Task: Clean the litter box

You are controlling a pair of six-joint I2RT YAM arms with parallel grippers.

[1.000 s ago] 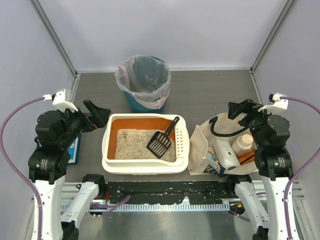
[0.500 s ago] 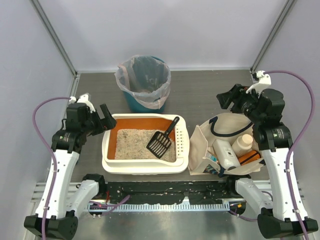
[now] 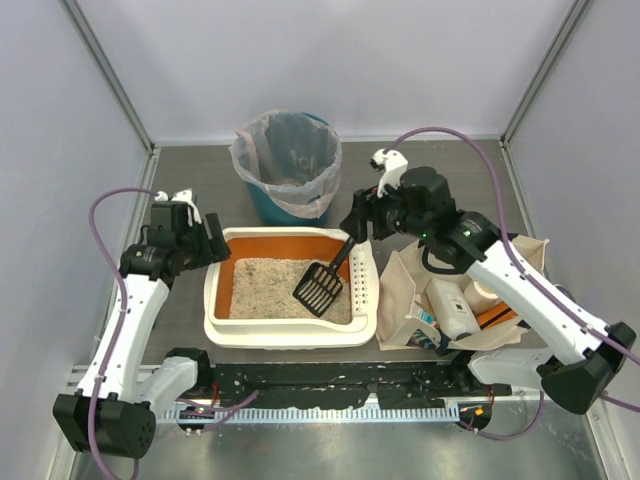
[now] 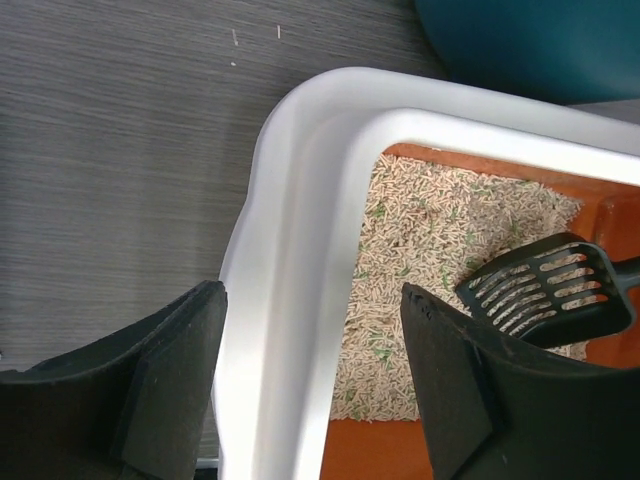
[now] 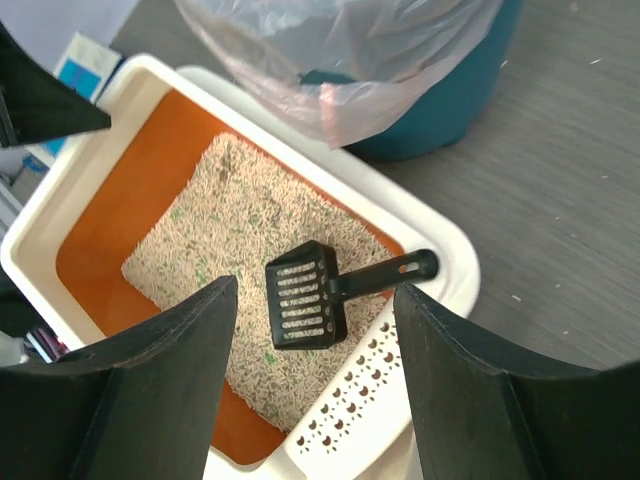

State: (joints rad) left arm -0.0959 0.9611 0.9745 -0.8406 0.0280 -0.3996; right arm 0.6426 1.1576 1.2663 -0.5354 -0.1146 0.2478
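One scoop (image 3: 320,287) (black), in litter box (image 3: 290,333)

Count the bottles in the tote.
2. One white bottle lies mid-tote; a second bottle sits just right of it, partly under the right arm. Others may be hidden.

Dark grey wood-grain desk (image 3: 430,180) carries all. Teal round plastic bin (image 3: 290,208) w/ clear crinkled plastic liner (image 3: 285,150) stands upright at 12 o'clock, liner folded out over the rim. Beige cloth tote bag (image 3: 398,285) sits at approx 4 o'clock, mouth open. Inside it: white plastic bottle (image 3: 455,310) on its side, orange item (image 3: 495,318) just beside, partly hidden. Blue-and-white flat box (image 5: 85,65) at 9 o'clock, mostly out of sight.
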